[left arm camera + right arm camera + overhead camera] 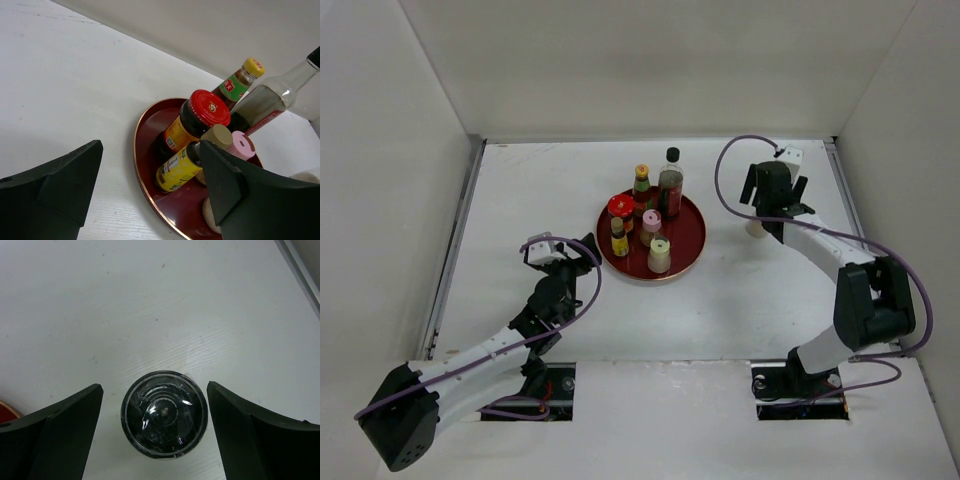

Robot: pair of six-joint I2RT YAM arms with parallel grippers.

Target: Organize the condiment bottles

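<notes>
Over on the right, the right gripper (pixel 154 386) hangs wide open, fingers either side of the grey-topped shaker (pixel 164 412), which stands alone on the table (pixel 520 190) (apart from the red tray (pixel 687 236)). Six condiment bottles (pixel 620 208) crowd that tray; the left gripper (pixel 150 150), jaws also spread wide, sits beside its rim.

bottles (pixel 649 223) crowd red tray (pixel 687 247) | lone shaker (pixel 164 414): table (pixel 150 300) free around

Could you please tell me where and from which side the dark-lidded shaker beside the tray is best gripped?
Probably around its body just under the lid, coming straight down. The dark-lidded shaker stands upright on the table, its round lid facing the right wrist camera, and the right gripper is open with a finger either side of it.
</notes>
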